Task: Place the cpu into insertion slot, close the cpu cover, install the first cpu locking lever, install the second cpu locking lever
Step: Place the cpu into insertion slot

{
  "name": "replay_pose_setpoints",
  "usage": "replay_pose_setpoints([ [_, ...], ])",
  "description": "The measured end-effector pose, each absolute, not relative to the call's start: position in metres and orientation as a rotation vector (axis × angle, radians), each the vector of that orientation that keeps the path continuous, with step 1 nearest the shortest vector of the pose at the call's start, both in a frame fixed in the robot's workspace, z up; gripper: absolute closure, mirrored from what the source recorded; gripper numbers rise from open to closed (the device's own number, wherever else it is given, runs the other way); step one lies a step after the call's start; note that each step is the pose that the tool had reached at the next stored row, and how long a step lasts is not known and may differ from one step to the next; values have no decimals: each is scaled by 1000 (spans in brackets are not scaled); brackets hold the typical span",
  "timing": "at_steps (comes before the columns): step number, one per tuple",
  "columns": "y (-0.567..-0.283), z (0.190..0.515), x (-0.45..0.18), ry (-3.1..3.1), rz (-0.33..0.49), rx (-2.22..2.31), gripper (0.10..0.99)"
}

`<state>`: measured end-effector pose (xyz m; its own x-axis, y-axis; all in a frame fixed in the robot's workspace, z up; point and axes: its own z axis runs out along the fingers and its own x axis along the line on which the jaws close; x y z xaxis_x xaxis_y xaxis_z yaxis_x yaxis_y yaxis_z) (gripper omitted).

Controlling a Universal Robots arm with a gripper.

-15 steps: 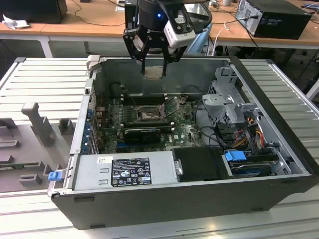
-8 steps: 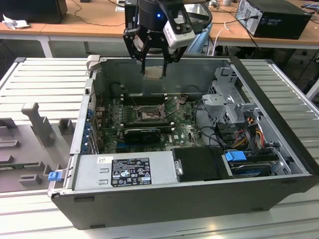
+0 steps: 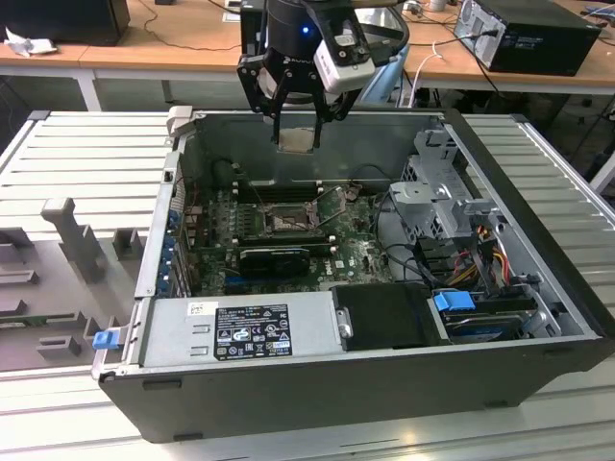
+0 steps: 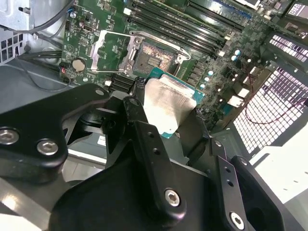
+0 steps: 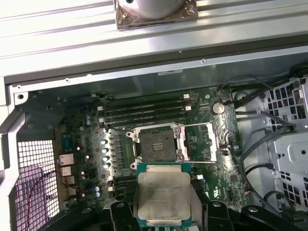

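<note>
claw (image 3: 297, 123): pinching the cpu (image 5: 163, 198) by two opposite edges
step: seemingly the first, placing the cpu
insertion slot (image 5: 156, 144): bare, well below the claw
cpu cover (image 5: 199, 142): swung open beside the slot
needs, i judge: chip squared to the slot, lowered flat

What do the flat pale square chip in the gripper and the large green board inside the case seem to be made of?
The cpu, the flat pale square chip: top looks like metal, dull silver-tan with a soft sheen; its green rim is probably circuit-board laminate. The green motherboard: probably fibreglass laminate, matte, dotted with soldered parts.
</note>
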<state>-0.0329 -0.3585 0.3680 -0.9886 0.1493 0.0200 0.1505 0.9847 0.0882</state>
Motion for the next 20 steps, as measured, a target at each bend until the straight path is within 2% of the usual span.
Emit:
replay_pose_setpoints([
  [20,-358,368,-33,-3112,-141,-307,557],
])
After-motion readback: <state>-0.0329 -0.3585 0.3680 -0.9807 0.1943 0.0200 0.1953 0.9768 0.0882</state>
